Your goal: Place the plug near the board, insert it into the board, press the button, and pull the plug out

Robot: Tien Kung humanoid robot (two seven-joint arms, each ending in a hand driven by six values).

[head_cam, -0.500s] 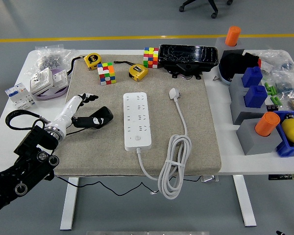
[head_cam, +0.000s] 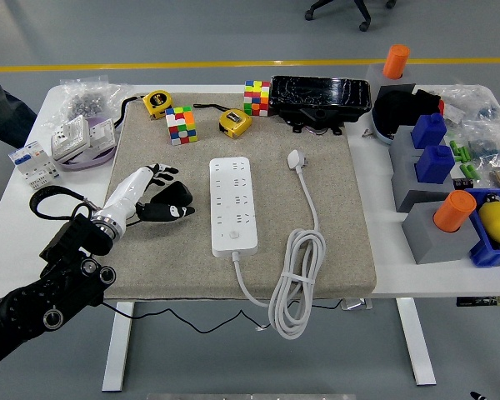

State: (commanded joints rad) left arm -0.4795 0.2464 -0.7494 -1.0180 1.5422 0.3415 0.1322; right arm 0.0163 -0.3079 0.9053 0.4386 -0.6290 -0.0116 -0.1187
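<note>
The white bench (head_cam: 375,179) stretched across in front of me, most of it covered by a beige mat (head_cam: 342,225). My left arm (head_cam: 62,279) came in from the lower left corner, and my left hand (head_cam: 146,193) hung over the mat's left part, its fingers (head_cam: 168,173) loosely spread and holding nothing, the dark thumb pointing toward the board. My right hand was out of sight.

At the far edge of the mat lay a black tray (head_cam: 321,98). Off the mat to the right stood grey and blue blocks (head_cam: 429,162) with orange cylinders (head_cam: 454,210) on them, beside a blue bin (head_cam: 492,246).

The white board (head_cam: 233,205) lay lengthwise in the middle of the mat, just right of my hand, not touching it. Its cord ran off the near end and coiled into a bundled loop (head_cam: 296,279) near the bench's front edge. From that loop the cord (head_cam: 312,204) climbed to the plug (head_cam: 297,158), which rested flat on the mat, right of the board's far end and apart from it.

Two colour cubes (head_cam: 180,125) and two yellow tape measures (head_cam: 234,122) sat along the mat's far edge.
</note>
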